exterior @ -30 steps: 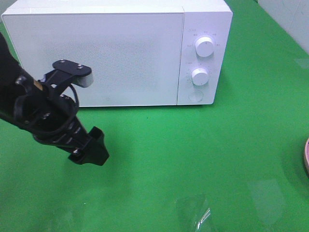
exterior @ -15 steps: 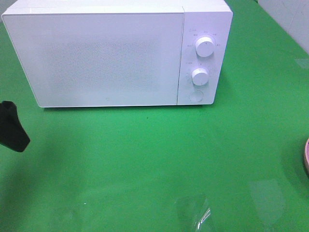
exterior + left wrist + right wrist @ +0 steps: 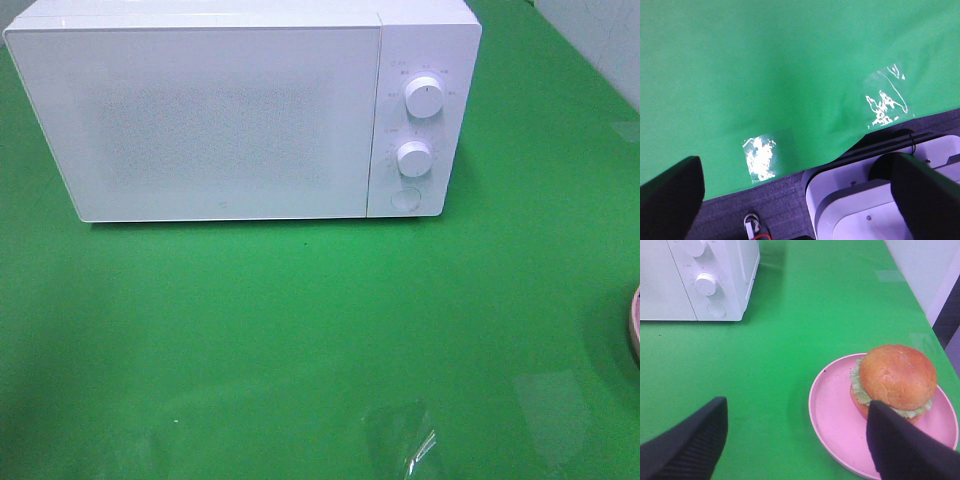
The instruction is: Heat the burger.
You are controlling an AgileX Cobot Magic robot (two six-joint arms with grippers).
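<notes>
The burger, with a glossy brown bun and green lettuce, sits toward one side of a round pink plate on the green cloth. My right gripper is open and hangs above the cloth short of the plate, one finger overlapping the plate's rim in the picture. The white microwave stands at the back with its door shut. From the high camera only a sliver of the plate shows at the right edge, and neither arm appears. My left gripper is open over the cloth's front edge, holding nothing.
The microwave has two knobs and a round button on its right panel. Shiny clear patches lie on the cloth near the front. A white machine base sits below the table edge. A pale wall borders the right side.
My left arm, which stood in front of the microwave's left part, has pulled away to the left and left the high camera's view. The microwave and plate stay put.
</notes>
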